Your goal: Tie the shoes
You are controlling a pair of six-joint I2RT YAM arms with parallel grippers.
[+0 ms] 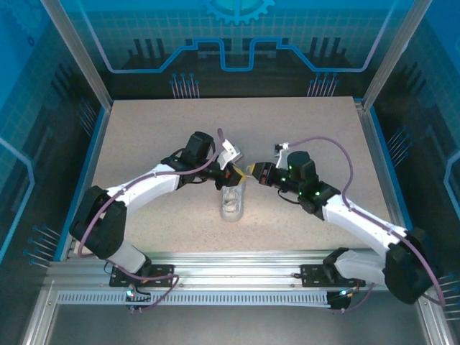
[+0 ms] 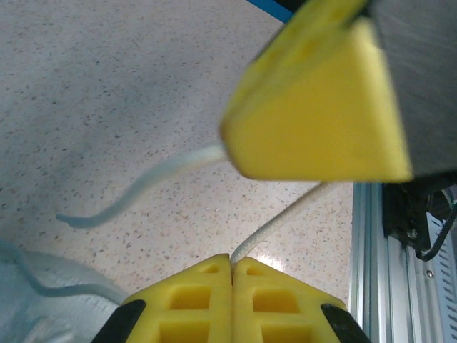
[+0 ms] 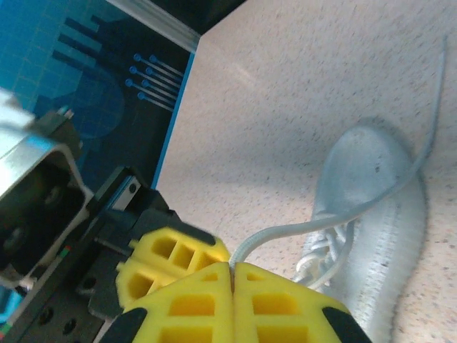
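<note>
**Two closed grippers, tip to tip, lace drawn up over the shoe**

Closest in the left wrist view is the left gripper (image 2: pixel 232 263). Its two yellow fingers are pressed flush together, with a thin white lace (image 2: pixel 275 225) nipped at the very tip. The strand climbs far and right toward the right gripper (image 1: pixel 249 171), whose blunt yellow finger looms large there. A loose tail (image 2: pixel 136 189) leaves that finger's left side and droops over the speckled table (image 2: pixel 107 86). (Whether this is one strand shared between the two or two separate ends, I cannot tell.)

In its own wrist view the right gripper is likewise closed, fingers together, with lace caught between the tips. From there the lace curves right across the shoe and runs off toward the far right.

The shoe (image 1: pixel 231 201) lies in the middle of the table, just on the near side of where the grippers meet. Its toe seems to point toward the far edge.

The placement makes sense. Pinching at the tips gives a fine hold on something so slender, and meeting tip to tip lets one gripper cross or pass lace to the other. Holding it above the shoe likely takes up slack between the shoe and the grippers. No finished knot or bow shows, so the tying looks unfinished.
</note>
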